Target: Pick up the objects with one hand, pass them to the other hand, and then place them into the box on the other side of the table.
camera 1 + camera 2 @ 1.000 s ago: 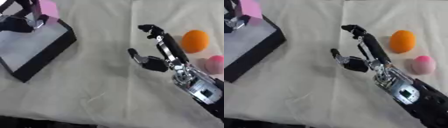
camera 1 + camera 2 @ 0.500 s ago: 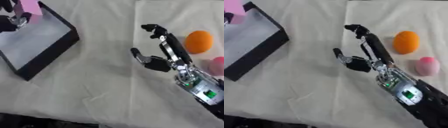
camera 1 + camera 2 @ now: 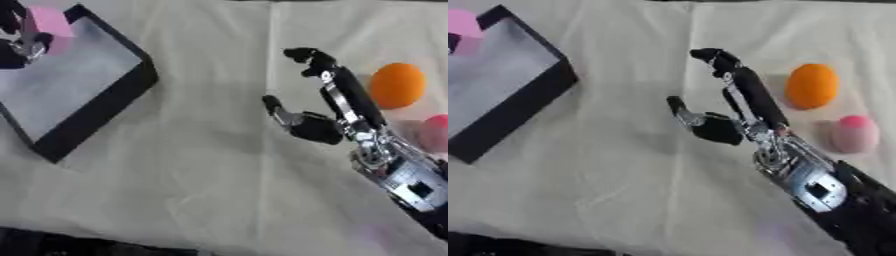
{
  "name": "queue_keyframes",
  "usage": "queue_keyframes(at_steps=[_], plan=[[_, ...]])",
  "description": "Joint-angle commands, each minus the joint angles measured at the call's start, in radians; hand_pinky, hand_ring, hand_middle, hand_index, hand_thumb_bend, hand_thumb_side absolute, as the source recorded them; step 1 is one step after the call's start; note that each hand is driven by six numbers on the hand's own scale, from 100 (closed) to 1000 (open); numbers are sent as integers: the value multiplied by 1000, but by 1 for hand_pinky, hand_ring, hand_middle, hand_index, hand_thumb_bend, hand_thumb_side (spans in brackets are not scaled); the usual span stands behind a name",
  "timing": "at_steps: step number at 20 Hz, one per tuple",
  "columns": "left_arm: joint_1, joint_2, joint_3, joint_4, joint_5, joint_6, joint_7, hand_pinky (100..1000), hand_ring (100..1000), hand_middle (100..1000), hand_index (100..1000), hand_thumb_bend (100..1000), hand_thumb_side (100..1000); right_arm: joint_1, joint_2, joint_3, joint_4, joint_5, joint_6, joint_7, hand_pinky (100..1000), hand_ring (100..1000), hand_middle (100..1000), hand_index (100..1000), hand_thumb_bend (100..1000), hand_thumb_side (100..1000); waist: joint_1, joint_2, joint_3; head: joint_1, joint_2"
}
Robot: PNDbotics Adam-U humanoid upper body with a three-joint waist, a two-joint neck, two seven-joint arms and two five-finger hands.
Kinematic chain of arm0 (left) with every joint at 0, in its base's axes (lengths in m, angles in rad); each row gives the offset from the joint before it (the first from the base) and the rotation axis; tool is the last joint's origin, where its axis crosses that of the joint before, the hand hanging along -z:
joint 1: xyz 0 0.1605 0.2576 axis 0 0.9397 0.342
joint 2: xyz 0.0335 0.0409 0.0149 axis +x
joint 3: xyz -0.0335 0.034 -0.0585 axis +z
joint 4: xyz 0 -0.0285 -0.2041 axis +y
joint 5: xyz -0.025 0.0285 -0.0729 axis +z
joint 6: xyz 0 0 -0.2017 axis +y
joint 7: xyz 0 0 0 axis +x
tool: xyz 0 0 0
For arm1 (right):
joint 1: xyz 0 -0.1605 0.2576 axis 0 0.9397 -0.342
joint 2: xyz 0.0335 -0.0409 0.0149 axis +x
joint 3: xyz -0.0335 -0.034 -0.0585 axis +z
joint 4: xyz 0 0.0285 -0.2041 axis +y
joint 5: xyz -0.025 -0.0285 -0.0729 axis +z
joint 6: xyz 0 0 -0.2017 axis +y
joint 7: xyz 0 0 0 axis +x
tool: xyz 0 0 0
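My right hand [image 3: 337,117] hovers over the middle of the cloth, open, fingers bent and thumb spread, holding nothing. An orange ball [image 3: 812,86] lies to its right, and a pink rounded object [image 3: 851,134] sits just below that. At the top left my left hand [image 3: 22,37] is over the black box [image 3: 105,107], its fingers curled round a pink block [image 3: 48,25]. Only part of that hand shows at the picture's edge.
The table is covered by a wrinkled cream cloth [image 3: 192,175]. The black box has a grey floor [image 3: 70,80] and lies askew at the far left. A dark edge runs along the bottom of the view.
The camera has barely shifted, so the box sits in nearly the same place. My right hand has stayed open in nearly the same pose. The left hand still holds the pink block over the box.
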Motion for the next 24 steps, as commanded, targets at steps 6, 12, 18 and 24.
queue_keyframes(at_steps=[6, 12, 18, 24], plan=[[-33, 3, 50, 67, -84, -41, -16, 886, 729, 719, 762, 465, 400, -17, -4, -8, -21, 6, 4, -5, 758, 875, 849, 900, 358, 540, -13, -1, -4, 1, -7], [-33, 2, 63, 81, -101, -50, -17, 895, 738, 736, 771, 500, 508, -15, -3, -9, -21, 4, 6, -9, 759, 875, 846, 900, 376, 538, -13, -3, -6, -4, -1], [-33, 3, 70, 79, -92, -50, -14, 889, 732, 734, 761, 475, 505, -15, -4, -10, -21, 1, 6, -8, 761, 874, 846, 901, 380, 537, -10, -4, -10, -7, 2], [-33, 2, 71, 70, -79, -50, -21, 886, 729, 737, 765, 466, 501, -12, -5, -12, -21, -1, 3, -7, 762, 874, 847, 902, 389, 536, -8, -8, -13, -12, 2]])
